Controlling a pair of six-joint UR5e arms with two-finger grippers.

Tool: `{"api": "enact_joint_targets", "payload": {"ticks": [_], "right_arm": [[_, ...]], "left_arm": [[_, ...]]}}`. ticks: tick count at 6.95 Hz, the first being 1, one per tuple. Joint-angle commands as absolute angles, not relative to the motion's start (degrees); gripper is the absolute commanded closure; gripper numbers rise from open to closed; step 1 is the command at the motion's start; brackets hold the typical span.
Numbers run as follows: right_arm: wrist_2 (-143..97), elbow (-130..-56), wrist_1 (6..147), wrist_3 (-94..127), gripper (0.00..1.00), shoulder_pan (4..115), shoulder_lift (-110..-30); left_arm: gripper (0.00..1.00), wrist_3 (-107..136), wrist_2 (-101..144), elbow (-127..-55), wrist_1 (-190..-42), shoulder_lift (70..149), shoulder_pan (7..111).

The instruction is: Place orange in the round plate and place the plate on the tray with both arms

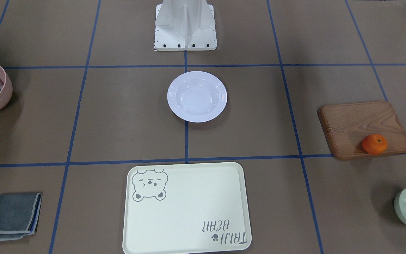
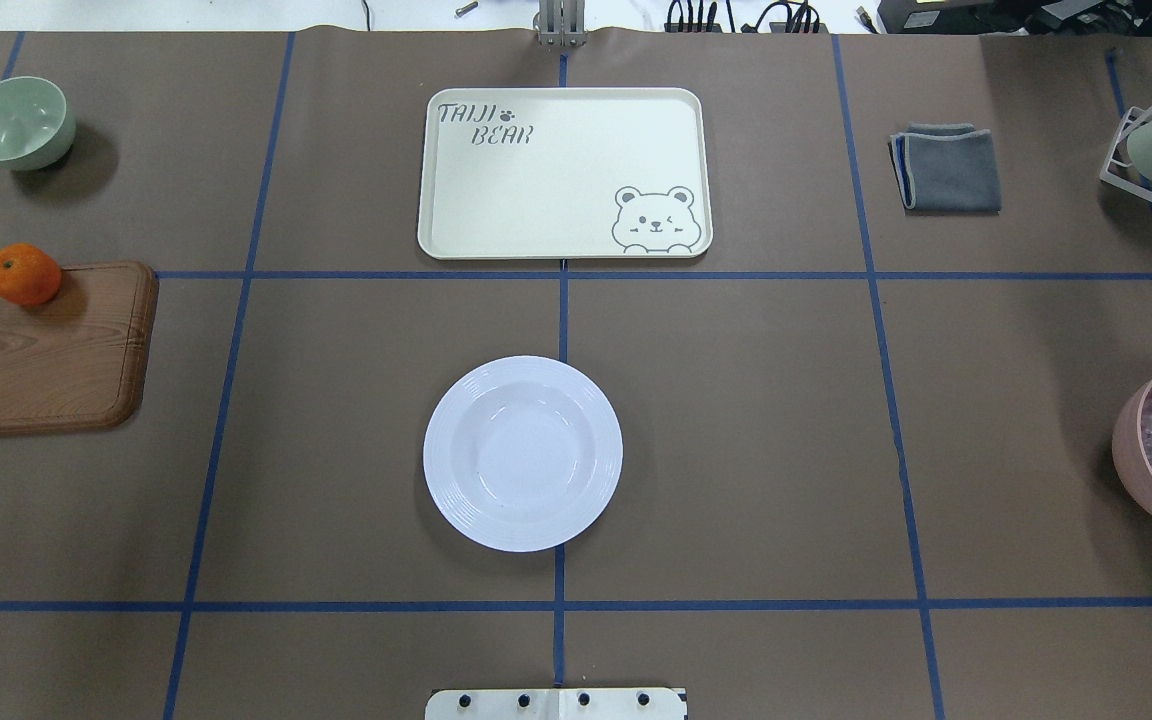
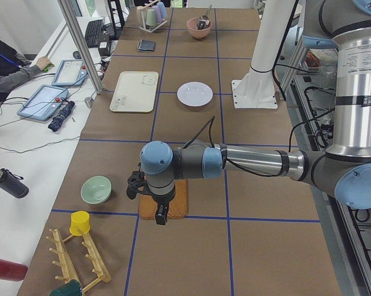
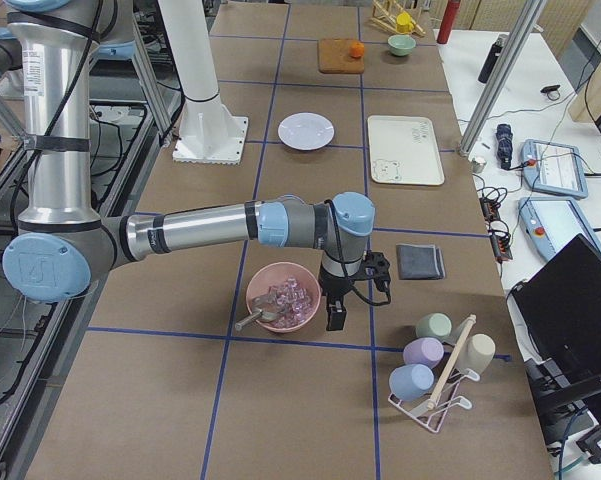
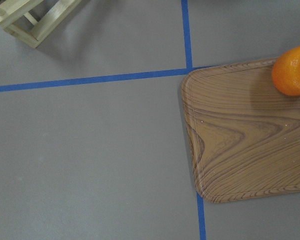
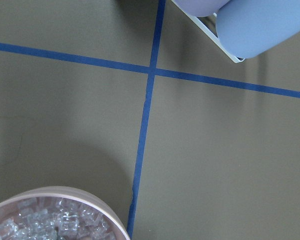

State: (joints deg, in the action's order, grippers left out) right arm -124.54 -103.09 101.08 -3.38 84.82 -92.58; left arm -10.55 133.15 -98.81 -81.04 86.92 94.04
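Note:
The orange (image 1: 374, 144) (image 2: 24, 274) (image 5: 292, 71) rests on a corner of a brown wooden board (image 2: 36, 350). The round plate (image 1: 197, 96) (image 2: 522, 452) lies empty at the table's middle, in front of the robot base. Beyond it lies the empty tray (image 1: 185, 208) (image 2: 564, 170) with the bear drawing. My left gripper (image 3: 162, 216) hangs over the board's outer end, pointing down. My right gripper (image 4: 335, 315) hangs beside the pink bowl (image 4: 280, 296). Both show only in the side views, so I cannot tell if they are open or shut.
A pale green bowl (image 2: 16, 122) sits beyond the board. A folded grey cloth (image 2: 948, 166) lies right of the tray. A rack of cups (image 4: 435, 365) and a wooden peg rack (image 3: 80, 256) stand at the table's ends. A person's sleeve (image 3: 12, 68) is at a side desk.

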Motion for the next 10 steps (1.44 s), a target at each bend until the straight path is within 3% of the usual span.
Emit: {"api": "enact_joint_targets", "payload": {"ticks": [1, 5, 7, 10], "right_arm": [[-124.5, -103.4, 101.1, -3.3, 0.00, 84.8, -91.9], [-124.2, -106.6, 100.6, -3.1, 0.00, 84.8, -86.0], [-124.1, -104.9, 89.7, -2.7, 0.00, 84.8, -84.5], [-124.7, -105.4, 87.9, -1.9, 0.00, 84.8, -84.2]], "left_arm": [[0.01, -10.6, 132.8, -99.7, -80.9, 87.0, 94.0], [0.01, -10.2, 132.7, -104.7, -81.4, 88.4, 94.1], [0.01, -9.2, 133.1, -101.5, -96.0, 93.4, 94.1], [0.01, -0.9, 133.2, -98.6, -105.8, 93.0, 93.8]]}}
